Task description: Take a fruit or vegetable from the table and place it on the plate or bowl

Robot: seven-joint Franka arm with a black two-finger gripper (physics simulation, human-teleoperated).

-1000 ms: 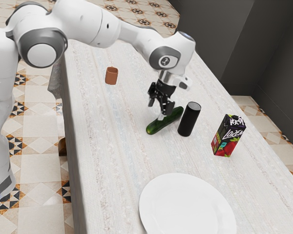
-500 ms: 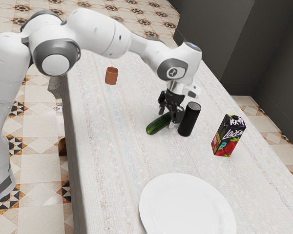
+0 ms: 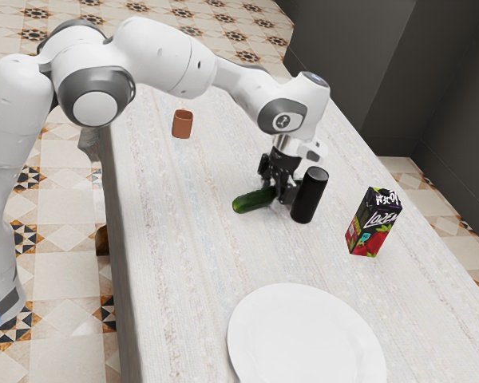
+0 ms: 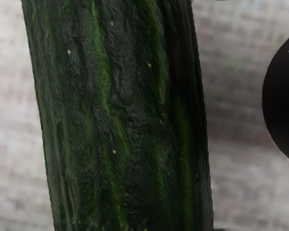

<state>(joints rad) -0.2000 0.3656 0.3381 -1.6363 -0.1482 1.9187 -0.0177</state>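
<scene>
A long pale table (image 3: 168, 239) runs away from the camera, with a white robot arm (image 3: 176, 56) reaching over it from the exterior view's left.

Progress: the task looks to be at its early, grasping stage. The white plate (image 3: 306, 335) sits at the near end of the table with nothing on it. The cucumber (image 3: 251, 201) lies flat on the table near its middle, well apart from the plate. The black gripper (image 3: 279, 191) is down low at the cucumber's end toward the exterior view's right, just beside a black cylinder (image 3: 308, 194). Whether the gripper has closed on the cucumber or stands open around it cannot be told. In the wrist view the dark green, bumpy cucumber (image 4: 120, 120) lies directly under the hand, with the cylinder (image 4: 284, 96) close alongside. Left to do, by this reading: secure the hold, lift, carry the cucumber to the plate, and set it down.

Count, largest first:
- One table.
- One arm with one gripper.
- One plate.
- One black cylinder, upright.
- One carton (image 3: 373, 222), upright, dark with red and green print, toward the exterior view's right.
- One cucumber, the only fruit or vegetable in sight.
- One small brown cup (image 3: 182, 124), near the far end of the table.
</scene>
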